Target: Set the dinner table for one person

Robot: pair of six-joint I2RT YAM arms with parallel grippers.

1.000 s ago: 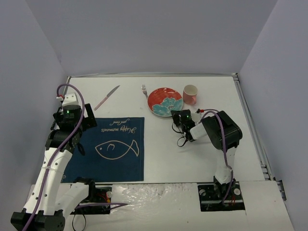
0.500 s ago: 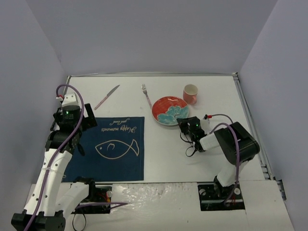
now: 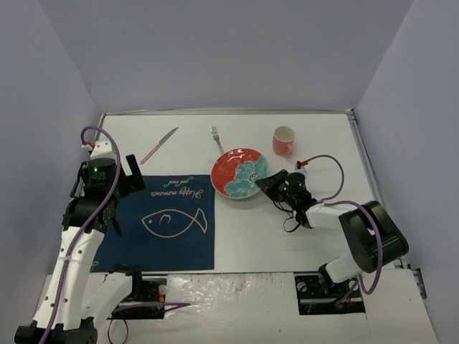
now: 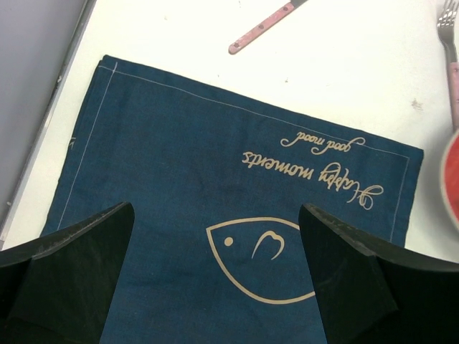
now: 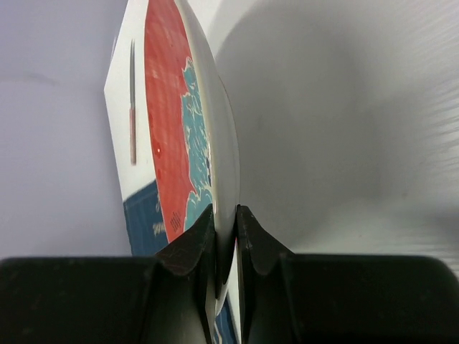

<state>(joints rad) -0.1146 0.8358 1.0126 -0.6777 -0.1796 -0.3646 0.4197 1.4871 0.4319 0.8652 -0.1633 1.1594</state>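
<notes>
Red plate [image 3: 242,173], rim pinched in our right fingers [image 5: 192,251]; we judge it bound for the mat [image 3: 168,215] at nine o'clock, needing a flat lowering. Our left fingers [image 4: 72,265] gape empty.

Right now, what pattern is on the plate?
The plate is red with teal-and-white motifs; top external view shows it best.

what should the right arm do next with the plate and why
Probably carry the plate left until it is over the middle of the placemat, then lower it. The right gripper is shut on the plate's rim, and the plate reaches only the placemat's far right corner, while the placemat's middle is bare.
</notes>
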